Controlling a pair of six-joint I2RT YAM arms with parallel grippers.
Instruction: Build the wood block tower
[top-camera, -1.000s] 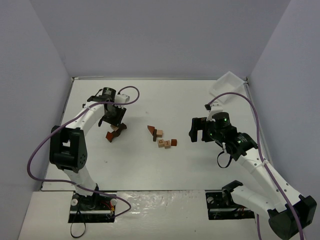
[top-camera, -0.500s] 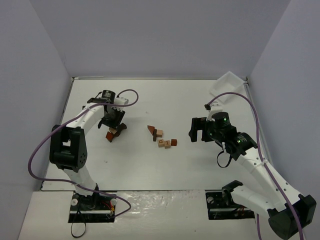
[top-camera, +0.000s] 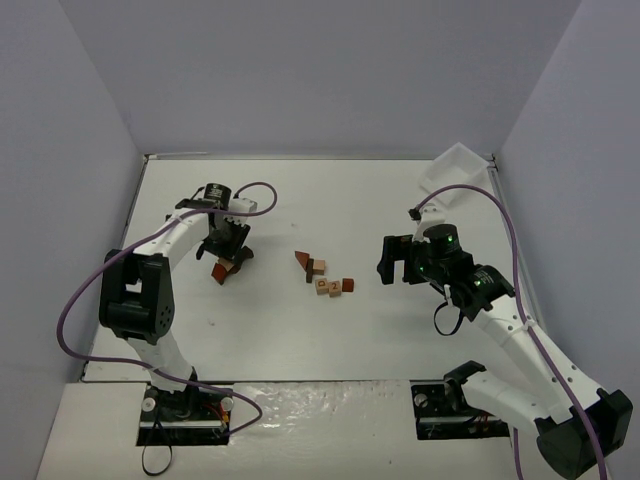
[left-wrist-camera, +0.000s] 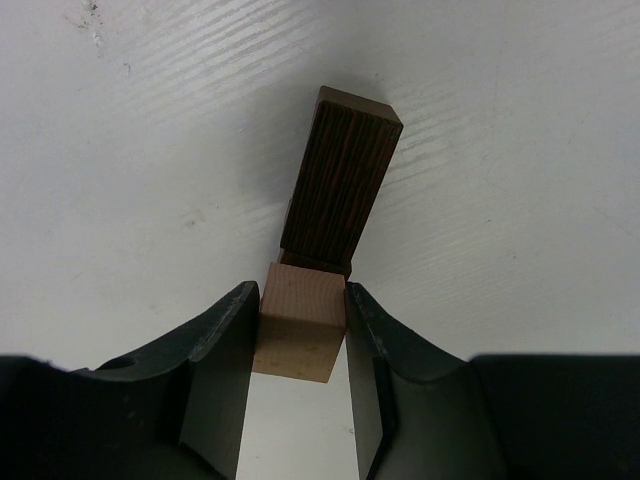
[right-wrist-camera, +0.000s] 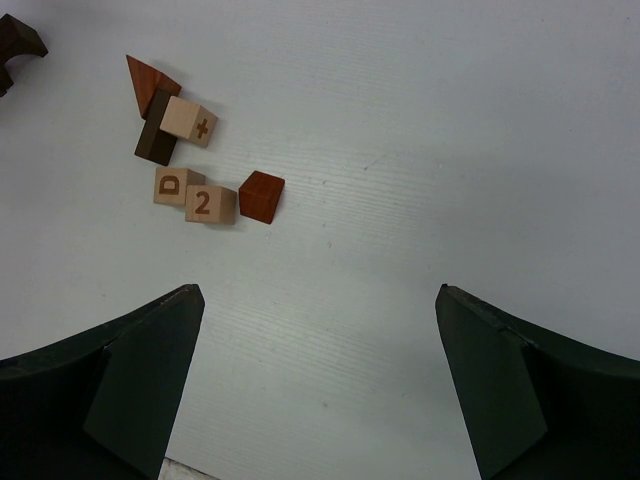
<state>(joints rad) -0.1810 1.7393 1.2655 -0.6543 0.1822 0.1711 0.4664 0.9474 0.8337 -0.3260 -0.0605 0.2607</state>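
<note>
**A:** What has the left gripper (left-wrist-camera: 302, 295) got?

**B:** Its jaws are pinched narrow on a pale cube (left-wrist-camera: 298, 338); a dark brown block (left-wrist-camera: 340, 185) lies on the table (left-wrist-camera: 520, 150) just past that cube and seems to touch its far edge.

**A:** And the right gripper (right-wrist-camera: 320, 295)?

**B:** Its jaws are spread wide with nothing between them.

**A:** Where is everything, counting from the numbered cube (right-wrist-camera: 210, 203)?

**B:** A lettered cube (right-wrist-camera: 170, 186) touches one side of it and a red-brown cube (right-wrist-camera: 262, 196) sits just beside the other; a plus-marked cube (right-wrist-camera: 188, 121), a dark bar (right-wrist-camera: 153, 140) and a red wedge (right-wrist-camera: 150, 78) huddle just beyond. From above, the left gripper is well off to its left, the right gripper is near on its right, and the white tray (top-camera: 455, 165) is far off at the back right corner.
</note>
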